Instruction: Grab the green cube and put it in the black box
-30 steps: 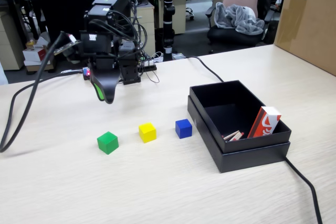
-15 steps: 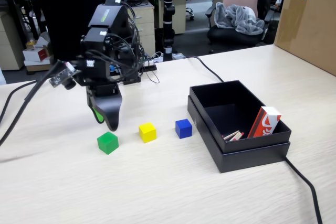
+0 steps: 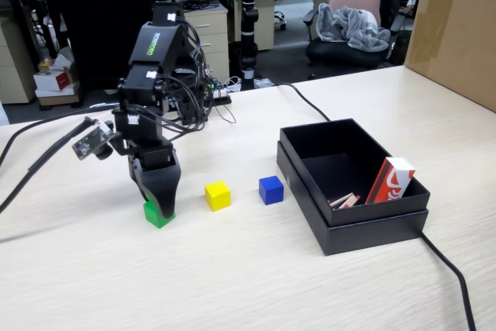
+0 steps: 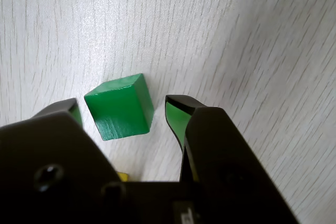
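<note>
Three small cubes lay in a row across the middle of the fixed view: we saw the green cube [image 3: 157,215] at lower left, the yellow cube [image 3: 218,195] just right of it and the blue cube [image 3: 270,190] further right, each apart from the next. The black box [image 3: 364,226] sat at right of centre on the pale table [image 3: 256,284], holding a red and white pack [image 3: 390,180] leaning against its right wall. The gripper [image 3: 159,205] stood directly over the green cube. In the wrist view we found its jaws parted, the green cube [image 4: 120,107] resting between them on the table, gaps showing on both sides.
</note>
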Tool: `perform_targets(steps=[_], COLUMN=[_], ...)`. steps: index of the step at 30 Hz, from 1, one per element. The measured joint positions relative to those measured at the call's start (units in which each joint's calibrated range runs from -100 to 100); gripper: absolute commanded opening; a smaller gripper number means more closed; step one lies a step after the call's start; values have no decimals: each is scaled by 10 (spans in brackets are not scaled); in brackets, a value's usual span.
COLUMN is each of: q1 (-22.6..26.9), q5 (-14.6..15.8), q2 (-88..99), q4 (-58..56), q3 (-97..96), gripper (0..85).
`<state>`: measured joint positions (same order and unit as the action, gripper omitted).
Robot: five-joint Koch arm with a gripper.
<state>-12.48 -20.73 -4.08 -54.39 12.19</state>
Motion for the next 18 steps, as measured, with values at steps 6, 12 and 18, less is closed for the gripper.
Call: perform_targets(steps=[6, 12, 18], q1=[0, 0, 6], q5=[7, 18, 56], q2=[0, 1, 97], q4=[0, 0, 0], q3=[0, 0, -34], gripper=[23, 11, 9])
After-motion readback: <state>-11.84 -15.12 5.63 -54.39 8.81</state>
